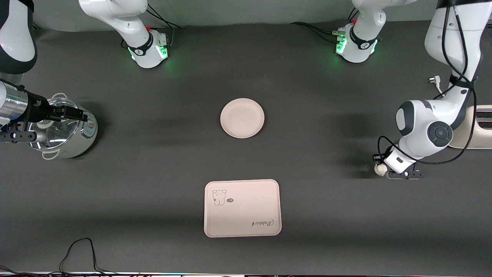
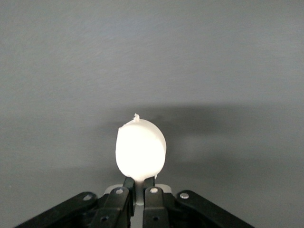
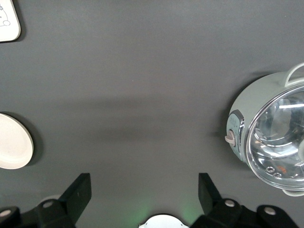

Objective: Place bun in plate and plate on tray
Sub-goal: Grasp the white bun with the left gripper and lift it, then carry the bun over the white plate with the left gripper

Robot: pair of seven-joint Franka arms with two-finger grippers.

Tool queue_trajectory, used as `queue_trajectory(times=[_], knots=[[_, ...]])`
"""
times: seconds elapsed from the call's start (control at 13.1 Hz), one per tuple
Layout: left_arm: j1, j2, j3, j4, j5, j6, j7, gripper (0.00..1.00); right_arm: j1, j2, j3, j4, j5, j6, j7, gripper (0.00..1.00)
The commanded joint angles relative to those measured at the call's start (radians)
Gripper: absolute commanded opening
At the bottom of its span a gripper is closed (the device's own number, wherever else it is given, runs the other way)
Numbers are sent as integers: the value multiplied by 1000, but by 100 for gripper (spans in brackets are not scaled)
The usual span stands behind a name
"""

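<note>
One bun (image 2: 141,150) – long axis along left jaws, clamped on it, right jaws apart

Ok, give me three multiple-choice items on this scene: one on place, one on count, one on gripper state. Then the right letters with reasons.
1. Where is the small off-white rounded bun?
A. On the round cream-beige plate
B. Between the left gripper's fingers
C. On the cream-beige rectangular rabbit tray

2. How many things lie on the tray?
A. None
B. One
C. Two

3. How is the right gripper, beside the glass-lidded silver pot?
A. Shut on the plate
B. Shut on the pot lid
C. Open, holding nothing

Key: 1 B, the left wrist view shows the fingers pinching the bun; 2 A, the tray's surface carries only its print; 3 C, its fingers stand wide apart over bare table.
</note>
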Motion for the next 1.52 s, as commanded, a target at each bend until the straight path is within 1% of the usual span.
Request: queue_trajectory(times=[0.0, 0.15, 0.23, 0.3, 0.38, 0.46, 0.61, 0.69, 0.84, 0.99, 1.07, 1.22, 1.29, 1.37, 1.45], knots=[[-5, -181, -103, -1, -94, -203, -6, 5, 5, 10, -5, -2, 0, 13, -19, 100], [-8, -250, -186, 60, -198, -358, -46, 5, 8, 16, -3, -7, 0, 14, -19, 100], [-17, -265, -235, 101, -211, -410, -130, 5, 11, 19, -3, -14, 0, 14, -20, 100], [-29, -269, -288, 149, -211, -450, -257, 5, 11, 22, -3, -22, 0, 17, -19, 100], [-54, -270, -340, 176, -202, -463, -373, 5, 9, 23, -3, -30, 0, 28, -20, 100], [-92, -270, -377, 181, -197, -448, -486, 5, 9, 23, -3, -38, 0, 40, -20, 100], [-230, -255, -389, 183, -174, -364, -700, 4, 12, 45, -3, -42, 0, 56, -20, 100], [-291, -229, -389, 180, -134, -312, -800, 4, 13, 56, -3, -42, 0, 56, -20, 100], [-417, -139, -389, 180, -15, -210, -998, 4, 11, 79, -1, -42, 1, 56, -20, 100], [-509, -41, -389, 183, 134, -121, -1171, 4, 16, 105, 0, -44, 7, 57, -20, 100], [-552, 10, -381, 187, 195, -69, -1257, 4, 23, 109, 0, -45, 25, 53, -19, 100], [-574, 137, -378, 213, 358, -11, -1298, 7, 46, 102, -1, -68, 44, 34, -19, 100], [-585, 173, -378, 218, 407, 14, -1341, 7, 49, 100, 0, -71, 49, 5, -19, 100], [-594, 187, -378, 221, 429, 29, -1385, 7, 49, 97, 2, -68, 61, -35, -20, 100], [-621, 204, -375, 226, 441, 26, -1399, 9, 58, 89, 0, -70, 102, -65, -31, 100]])
